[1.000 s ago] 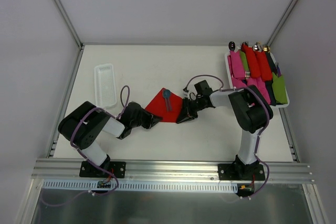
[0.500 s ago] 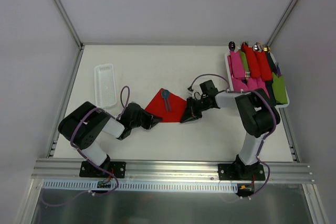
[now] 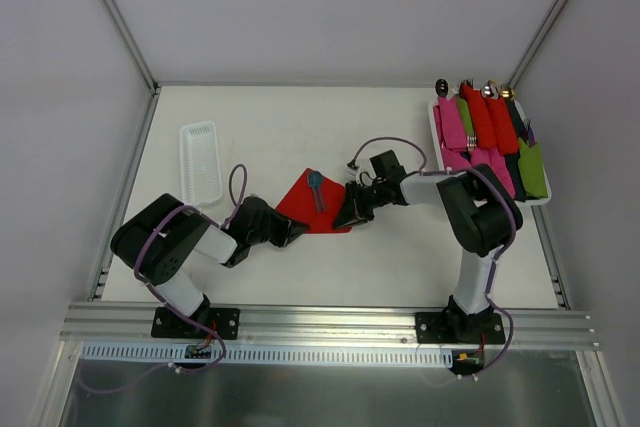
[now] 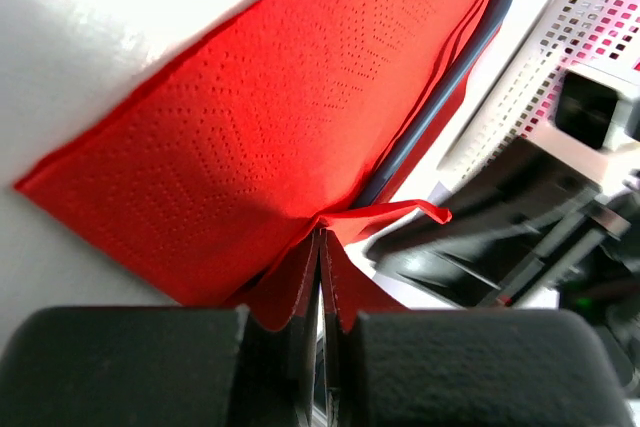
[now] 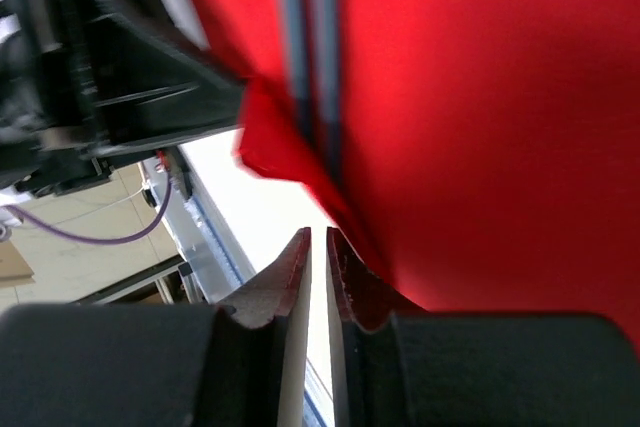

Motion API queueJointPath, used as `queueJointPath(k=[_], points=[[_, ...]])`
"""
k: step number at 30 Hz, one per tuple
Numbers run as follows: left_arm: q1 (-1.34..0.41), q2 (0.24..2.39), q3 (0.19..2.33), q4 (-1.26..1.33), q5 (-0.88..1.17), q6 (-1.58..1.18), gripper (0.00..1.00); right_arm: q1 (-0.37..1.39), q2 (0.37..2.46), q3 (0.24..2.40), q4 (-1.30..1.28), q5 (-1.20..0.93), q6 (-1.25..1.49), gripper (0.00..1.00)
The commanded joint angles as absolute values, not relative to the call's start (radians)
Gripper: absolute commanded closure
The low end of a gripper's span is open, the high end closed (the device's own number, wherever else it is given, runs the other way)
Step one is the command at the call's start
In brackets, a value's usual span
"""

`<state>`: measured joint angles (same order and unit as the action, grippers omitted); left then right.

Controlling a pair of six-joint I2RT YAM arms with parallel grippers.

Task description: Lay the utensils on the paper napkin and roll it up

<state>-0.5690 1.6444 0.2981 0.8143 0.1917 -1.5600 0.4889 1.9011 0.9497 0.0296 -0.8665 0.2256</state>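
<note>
I judge the step in hand to be starting the roll. The thin bright-red square paper napkin (image 3: 302, 207) lies flat in the middle of the white table (image 3: 400, 257), turned like a diamond, with two slim utensils with blue-grey handles resting side by side along it. To do this well I want both corners lifted together and carried over the utensils at the same pace, low to the surface. That way the paper wraps the handles rather than dragging them off or tearing at the pinched tip. The left gripper (image 4: 320, 247) sits at the napkin's near-left corner, its fingers pressed together on a small raised flap of red paper that stands up between them. The right gripper (image 5: 318, 239) is at the opposite, right-hand corner with its fingers almost closed and only a hairline slit between them. The napkin's edge runs just beside one finger (image 5: 350, 282). I see no paper in the slit itself, so I cannot tell whether this side truly has a hold. I would confirm that grip before rolling.
</note>
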Motion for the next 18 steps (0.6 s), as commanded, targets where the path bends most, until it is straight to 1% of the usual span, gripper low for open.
queueJointPath(k=[1, 7, 9, 10, 13, 18], points=[[-0.572, 1.658, 0.253, 0.663, 0.127, -1.529, 1.00, 0.491, 1.943, 0.963, 0.029, -0.839, 0.238, 0.87], [-0.575, 1.620, 0.275, 0.710, 0.156, -1.436, 0.99, 0.492, 1.980, 0.977, -0.035, -0.762, 0.212, 0.87], [-0.578, 1.586, 0.290, 0.721, 0.161, -1.364, 0.94, 0.492, 1.982, 0.986, -0.058, -0.747, 0.201, 0.87], [-0.583, 1.550, 0.298, 0.719, 0.164, -1.339, 0.88, 0.492, 1.980, 0.989, -0.067, -0.747, 0.190, 0.87], [-0.592, 1.497, 0.339, 0.695, 0.176, -1.252, 0.80, 0.494, 1.983, 0.996, -0.086, -0.741, 0.180, 0.87], [-0.609, 1.517, 0.406, 0.730, 0.233, -1.186, 0.80, 0.494, 1.993, 1.002, -0.101, -0.733, 0.173, 0.87]])
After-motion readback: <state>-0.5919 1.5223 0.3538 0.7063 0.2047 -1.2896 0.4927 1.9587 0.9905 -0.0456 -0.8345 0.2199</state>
